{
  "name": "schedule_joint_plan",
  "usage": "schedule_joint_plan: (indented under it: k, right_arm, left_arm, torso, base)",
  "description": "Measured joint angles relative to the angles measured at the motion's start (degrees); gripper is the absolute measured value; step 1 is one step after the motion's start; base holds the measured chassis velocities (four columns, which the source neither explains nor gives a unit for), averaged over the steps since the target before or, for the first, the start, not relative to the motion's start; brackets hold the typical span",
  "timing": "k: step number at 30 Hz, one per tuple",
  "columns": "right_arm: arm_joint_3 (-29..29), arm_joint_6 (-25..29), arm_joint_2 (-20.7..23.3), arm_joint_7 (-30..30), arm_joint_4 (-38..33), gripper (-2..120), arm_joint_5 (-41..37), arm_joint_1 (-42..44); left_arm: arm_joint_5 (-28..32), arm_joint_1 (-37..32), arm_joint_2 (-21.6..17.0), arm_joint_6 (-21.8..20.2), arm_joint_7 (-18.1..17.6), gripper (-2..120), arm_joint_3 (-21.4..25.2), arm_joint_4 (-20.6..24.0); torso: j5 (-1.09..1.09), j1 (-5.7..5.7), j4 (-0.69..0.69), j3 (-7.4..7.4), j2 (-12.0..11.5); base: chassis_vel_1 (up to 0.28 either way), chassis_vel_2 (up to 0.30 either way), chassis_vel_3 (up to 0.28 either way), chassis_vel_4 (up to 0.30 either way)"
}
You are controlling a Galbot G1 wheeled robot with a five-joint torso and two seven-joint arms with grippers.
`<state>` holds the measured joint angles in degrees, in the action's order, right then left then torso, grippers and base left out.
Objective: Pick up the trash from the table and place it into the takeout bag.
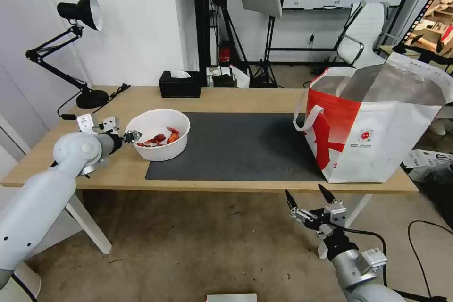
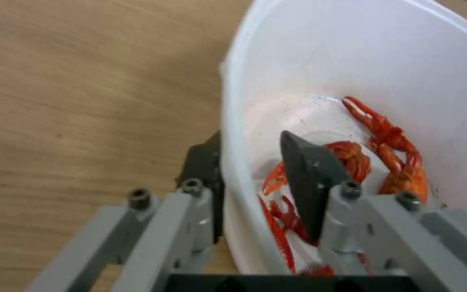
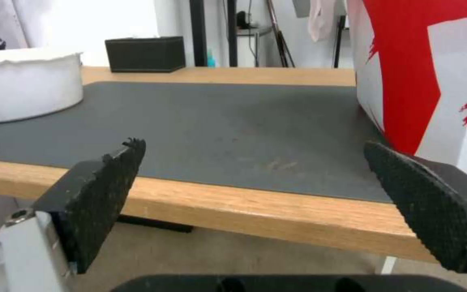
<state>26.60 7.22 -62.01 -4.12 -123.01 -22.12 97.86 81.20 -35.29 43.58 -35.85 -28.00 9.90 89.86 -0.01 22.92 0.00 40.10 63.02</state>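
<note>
My left gripper (image 1: pixel 133 136) sat at the near-left rim of the white bowl (image 1: pixel 160 151), one finger (image 2: pixel 309 184) inside, the other outside, closing on the wall. Crayfish shells (image 2: pixel 390 150) lay just beyond the inner finger. The bowl rested on the table (image 1: pixel 236 99), overlapping the grey mat (image 1: pixel 236 146). My right gripper (image 1: pixel 309 198) hung below the table edge, jaws wide and empty, the takeout bag (image 1: pixel 377 137) just above and right of it.
</note>
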Motion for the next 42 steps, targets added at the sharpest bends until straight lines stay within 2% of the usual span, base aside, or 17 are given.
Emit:
schedule_joint_plan:
  k: [8,10,11,14,19,28,31,32,34,35,38,39,41,42]
  right_arm:
    - [0.00,0.00,0.00,0.00,0.00,100,0.00,0.00]
    - [0.00,0.00,0.00,0.00,0.00,100,0.00,0.00]
    - [0.00,0.00,0.00,0.00,0.00,100,0.00,0.00]
    - [0.00,0.00,0.00,0.00,0.00,100,0.00,0.00]
    - [0.00,0.00,0.00,0.00,0.00,100,0.00,0.00]
    - [0.00,0.00,0.00,0.00,0.00,100,0.00,0.00]
    - [0.00,0.00,0.00,0.00,0.00,100,0.00,0.00]
    - [0.00,0.00,0.00,0.00,0.00,100,0.00,0.00]
    - [0.00,0.00,0.00,0.01,0.00,100,0.00,0.00]
    - [0.00,0.00,0.00,0.01,0.00,100,0.00,0.00]
    - [0.00,0.00,0.00,0.00,0.00,100,-0.01,0.00]
    - [0.00,0.00,0.00,0.00,0.00,100,-0.01,0.00]
    - [0.00,0.01,0.01,0.00,0.00,100,-0.01,0.00]
    - [0.00,0.01,0.01,0.00,0.00,100,-0.01,0.00]
  left_arm:
    - [-1.57,-0.19,0.23,3.04,0.63,0,-0.10,1.72]
    - [-4.09,-0.24,0.39,6.41,2.10,0,-0.60,2.69]
    - [-4.09,-0.24,0.39,6.41,2.10,0,-0.60,2.69]
    - [-7.61,0.67,0.74,12.30,4.25,0,-1.80,5.12]
    - [-10.01,4.47,0.78,16.45,6.17,0,-4.91,9.12]
    - [-10.06,11.40,1.73,17.50,5.97,0,-9.82,11.12]
    - [-9.15,16.25,3.94,17.43,5.06,0,-13.82,10.47]
    - [-9.15,16.25,3.94,17.43,5.06,0,-13.82,10.47]
    - [-8.04,21.44,6.91,17.28,4.26,0,-18.12,8.73]
    - [-8.04,21.44,6.91,17.28,4.26,0,-18.12,8.73]
    - [-6.18,29.17,12.03,17.15,3.01,0,-24.08,5.62]
    - [-6.18,29.17,12.03,17.15,3.01,0,-24.08,5.62]
    - [-5.15,35.50,17.45,17.06,2.25,0,-27.81,2.46]
    - [-5.15,35.50,17.45,17.06,2.25,0,-27.81,2.46]
  torso:
    - [0.01,0.00,0.00,0.00,0.00]
    - [0.01,0.00,0.01,0.00,0.00]
    - [0.01,0.00,0.01,0.00,0.00]
    - [0.01,0.00,0.01,0.00,0.00]
    - [0.02,0.00,0.00,0.00,0.00]
    - [0.01,0.00,0.00,0.00,0.01]
    - [0.01,0.00,0.01,0.00,0.01]
    - [0.01,0.00,0.01,0.00,0.01]
    - [0.02,0.00,0.01,0.00,0.01]
    - [0.02,0.00,0.01,0.00,0.01]
    - [0.02,0.00,0.02,0.01,0.01]
    - [0.02,0.00,0.02,0.01,0.01]
    - [0.05,0.00,-0.01,0.01,0.01]
    - [0.05,0.00,-0.01,0.01,0.01]
  base:
    - [0.000,0.000,0.000,0.000]
    - [0.000,0.000,0.000,0.000]
    - [0.000,0.000,0.000,0.000]
    - [0.000,0.000,0.000,0.000]
    - [0.000,0.000,0.000,0.000]
    - [0.000,0.000,0.000,0.000]
    - [0.000,0.000,0.000,0.000]
    - [0.000,0.000,0.000,0.000]
    - [0.000,0.000,0.000,0.000]
    - [0.000,0.000,0.000,0.000]
    - [0.000,0.000,0.000,0.000]
    - [0.000,0.000,0.000,0.000]
    - [0.000,0.000,0.000,0.000]
    - [0.000,0.000,0.000,0.000]
